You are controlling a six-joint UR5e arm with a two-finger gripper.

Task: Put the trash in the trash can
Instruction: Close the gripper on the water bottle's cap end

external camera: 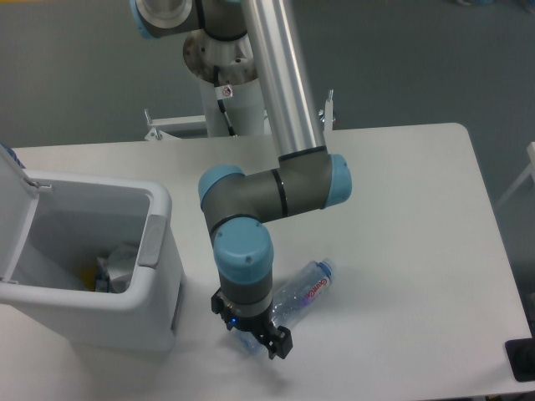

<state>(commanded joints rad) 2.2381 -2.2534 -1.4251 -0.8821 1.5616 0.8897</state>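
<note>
With the end effector [252,334] low over the base of the crushed plastic bottle [303,290] lying on the bench [401,217] right of the open trash can [159,251], its finger opening indiscernible, a firm, centred grip seems wise before lifting.

**One fixed camera, high and in front**

A single view looks steeply down on the white tabletop [401,217] from above its near edge, facing the arm's base post [234,92] at the far side. It stands at middling range; the frame crops the trash can [92,301] at left and the tabletop's near edge.
</note>
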